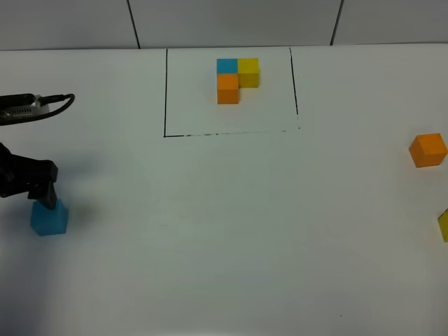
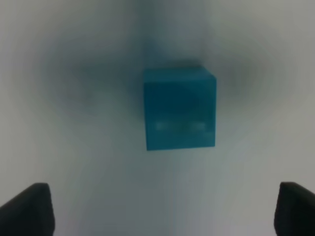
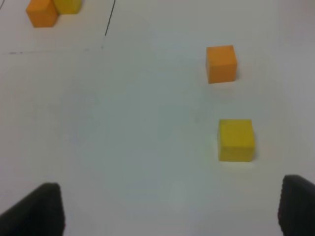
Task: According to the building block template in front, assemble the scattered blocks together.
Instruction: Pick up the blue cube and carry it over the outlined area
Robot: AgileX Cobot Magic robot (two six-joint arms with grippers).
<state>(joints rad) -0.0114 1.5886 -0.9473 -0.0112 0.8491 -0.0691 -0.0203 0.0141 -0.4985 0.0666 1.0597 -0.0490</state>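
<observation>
L gripper (image 1: pixel 42 190) sits at far left of overhead view, low to the surface, pointing down. Only the black wrist end and jaws show, rest of arm off-frame. L wrist cam: jaws spread wide, dark fingertips (image 2: pixel 29 209) at the frame corners, holding nothing. R gripper (image 3: pixel 167 210) not in overhead view. R wrist cam: jaws apart, nothing gripped.

The high exterior camera overlooks the white tabletop (image 1: pixel 231 231), sharing the sky-blue cube (image 1: pixel 49 218) with the close left wrist view, the loose orange cube (image 1: pixel 428 150) with the right.
</observation>
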